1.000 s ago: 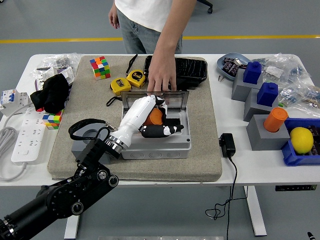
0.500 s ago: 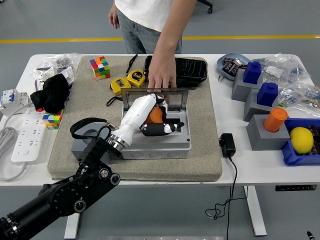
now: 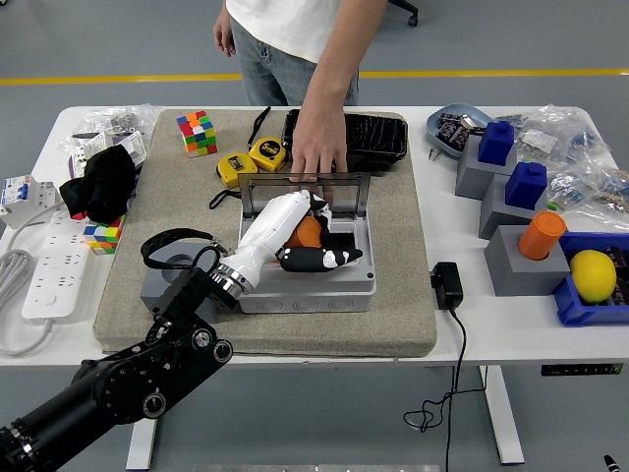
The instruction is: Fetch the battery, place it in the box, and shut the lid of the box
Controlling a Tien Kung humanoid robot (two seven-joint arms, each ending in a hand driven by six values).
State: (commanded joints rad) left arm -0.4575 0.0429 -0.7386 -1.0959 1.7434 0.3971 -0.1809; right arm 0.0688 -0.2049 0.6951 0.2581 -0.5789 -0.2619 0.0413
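Observation:
A grey box [image 3: 362, 286] stands open on the beige mat [image 3: 393, 295]. Its clear lid [image 3: 339, 190] stands upright at the box's far edge, and a person's hand [image 3: 317, 152] rests on the lid's top edge from the far side. My left hand [image 3: 313, 241], white with black fingers [image 3: 316, 259], reaches into the box. Its thumb and fingers are curled around an orange battery [image 3: 308, 232], which sits low inside the box. The hand hides much of the battery. My right hand is out of view.
Two yellow tape measures [image 3: 250, 159], a Rubik's cube [image 3: 198, 133] and a black tray [image 3: 364, 135] lie behind the box. A grey block sits to its left, a black adapter [image 3: 445, 285] to its right. Grey stands and a blue bin with a lemon [image 3: 593, 274] fill the right side.
My left hand has sunk slightly deeper into the box with the battery. The person's hand stays on the lid, which stands a touch more upright.

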